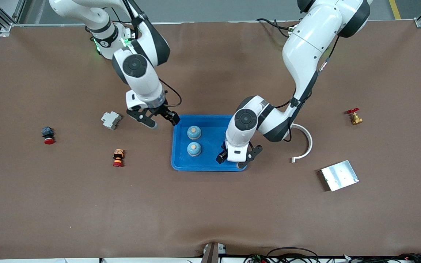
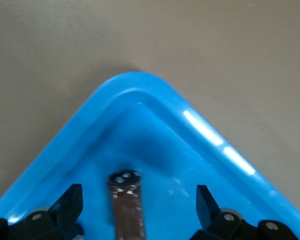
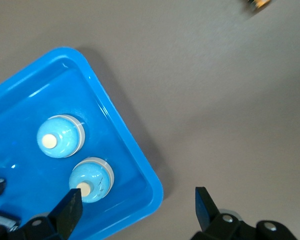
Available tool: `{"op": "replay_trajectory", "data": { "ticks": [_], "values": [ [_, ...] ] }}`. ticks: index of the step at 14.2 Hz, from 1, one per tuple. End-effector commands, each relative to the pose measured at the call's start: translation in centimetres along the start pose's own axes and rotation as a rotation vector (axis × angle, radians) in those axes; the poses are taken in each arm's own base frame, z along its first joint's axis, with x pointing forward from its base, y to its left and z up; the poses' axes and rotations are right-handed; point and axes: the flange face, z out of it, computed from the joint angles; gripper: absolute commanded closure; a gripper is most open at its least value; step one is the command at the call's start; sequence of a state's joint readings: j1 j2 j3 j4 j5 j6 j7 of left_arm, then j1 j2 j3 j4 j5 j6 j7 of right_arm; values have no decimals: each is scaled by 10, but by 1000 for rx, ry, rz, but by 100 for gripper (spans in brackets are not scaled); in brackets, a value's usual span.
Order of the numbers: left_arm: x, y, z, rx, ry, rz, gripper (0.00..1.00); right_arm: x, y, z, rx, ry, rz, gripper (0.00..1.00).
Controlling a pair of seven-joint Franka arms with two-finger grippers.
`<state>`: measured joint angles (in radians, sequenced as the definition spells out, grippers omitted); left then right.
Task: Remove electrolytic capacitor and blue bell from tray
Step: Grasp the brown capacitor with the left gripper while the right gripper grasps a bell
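I see two blue bells [image 1: 194, 140] standing in the blue tray [image 1: 210, 164], one just nearer the front camera than the other. A dark brown capacitor [image 2: 126, 207] lies between my left claw [image 1: 237, 157] fingers, spread open low at the tray's 4 o'clock corner. My right claw [image 1: 153, 117] hangs open over the tabletop [image 1: 210, 212] by the 11 o'clock corner.

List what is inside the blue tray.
Two blue domed bells and a dark cylindrical capacitor sit in the blue plastic tray; the left end effector covers that corner.
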<state>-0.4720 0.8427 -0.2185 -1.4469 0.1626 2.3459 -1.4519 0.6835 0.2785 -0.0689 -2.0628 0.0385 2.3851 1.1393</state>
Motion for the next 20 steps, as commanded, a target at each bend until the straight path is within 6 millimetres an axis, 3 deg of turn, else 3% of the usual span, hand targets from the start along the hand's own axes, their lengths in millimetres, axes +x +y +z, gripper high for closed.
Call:
{"op": "replay_trajectory", "data": {
  "ticks": [1, 5, 8, 20],
  "values": [
    [-4, -1, 1, 30, 23, 4, 0, -4, -33, 27, -14, -3, 41, 0],
    [-10, -1, 9, 38, 9, 1, 0, -25, -62, 66, -40, -2, 44, 0],
    [-11, -4, 18, 49, 4, -5, 0, -24, -74, 76, -35, 1, 62, 0],
    [-28, 0, 19, 45, -3, 13, 0, -37, -86, 116, -14, 22, 80, 3]
  ]
}}
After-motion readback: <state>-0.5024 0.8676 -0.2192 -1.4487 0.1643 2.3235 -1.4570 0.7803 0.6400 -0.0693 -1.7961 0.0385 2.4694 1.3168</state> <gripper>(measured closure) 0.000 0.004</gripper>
